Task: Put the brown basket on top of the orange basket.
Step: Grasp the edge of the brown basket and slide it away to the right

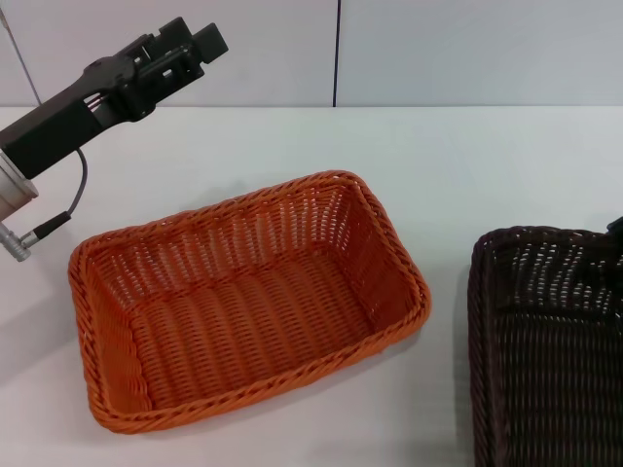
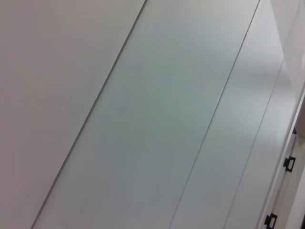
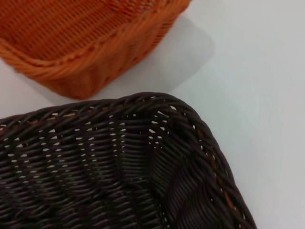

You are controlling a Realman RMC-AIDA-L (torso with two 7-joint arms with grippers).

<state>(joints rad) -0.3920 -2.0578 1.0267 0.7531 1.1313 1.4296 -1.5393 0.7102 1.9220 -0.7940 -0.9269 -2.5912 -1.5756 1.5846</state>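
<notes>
The orange basket is seen at the centre of the white table, the brown basket standing apart at its right edge, while the left gripper, raised beyond the orange basket, cannot be judged open or closed.

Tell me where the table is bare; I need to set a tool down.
Bare table runs behind both baskets, and a strip lies between the orange basket and the brown basket. The left gripper hangs above the far left; the right edge is crowded.
</notes>
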